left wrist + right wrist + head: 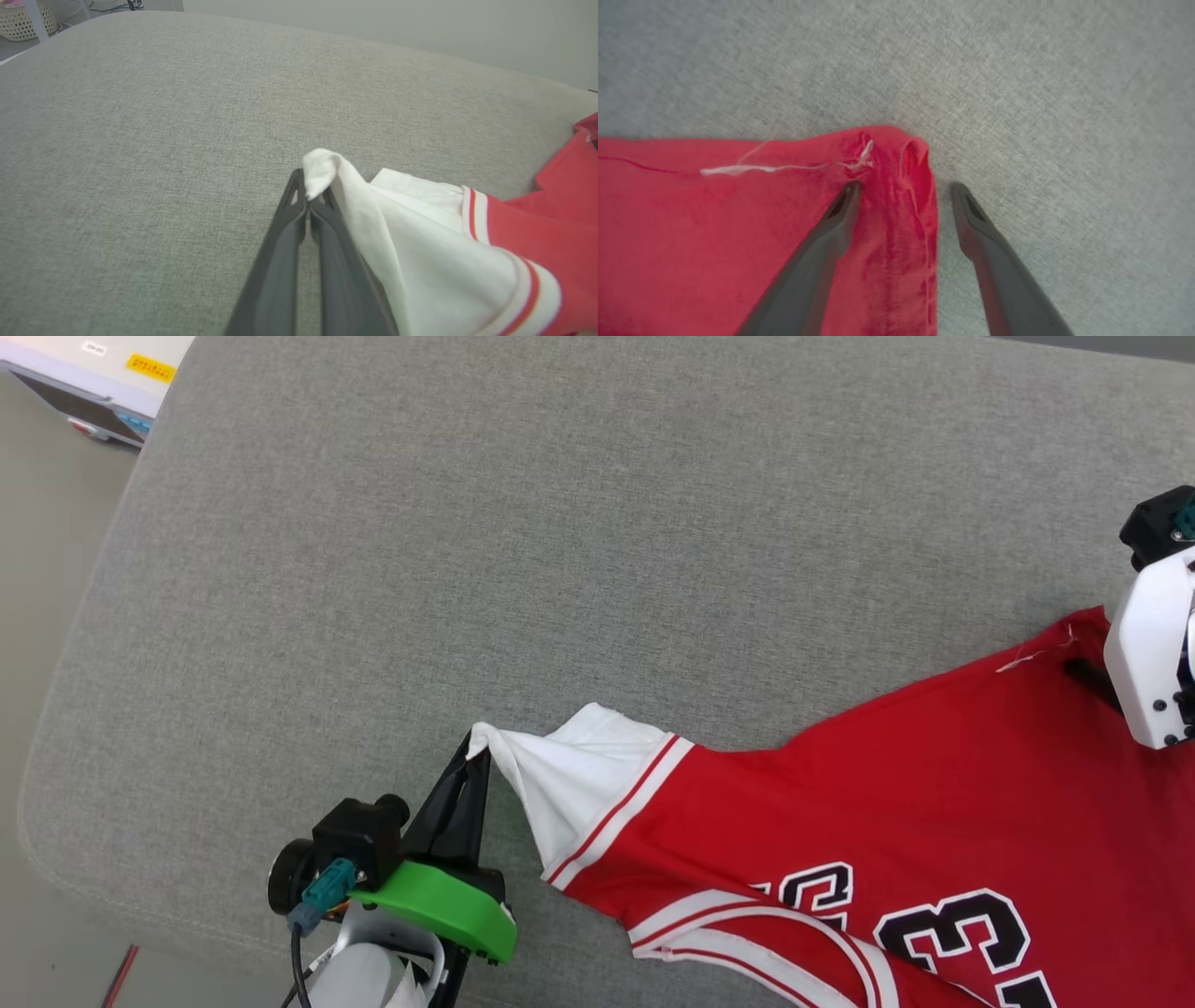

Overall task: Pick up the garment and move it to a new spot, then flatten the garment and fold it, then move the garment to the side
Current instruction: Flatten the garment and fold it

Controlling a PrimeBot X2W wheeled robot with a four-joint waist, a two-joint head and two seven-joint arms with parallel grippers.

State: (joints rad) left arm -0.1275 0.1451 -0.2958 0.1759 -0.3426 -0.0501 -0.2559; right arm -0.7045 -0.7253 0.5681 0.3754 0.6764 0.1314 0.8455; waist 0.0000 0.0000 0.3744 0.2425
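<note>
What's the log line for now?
red jersey T-shirt with white sleeves on grey fabric cushion | left gripper: shut on sleeve tip | right gripper: open, straddling corner

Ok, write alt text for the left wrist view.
The left claw, shut, pinches the tip of the white sleeve of the garment, a red jersey with red-and-white striped trim. The jersey lies off to the right on a grey fabric cushion.
</note>
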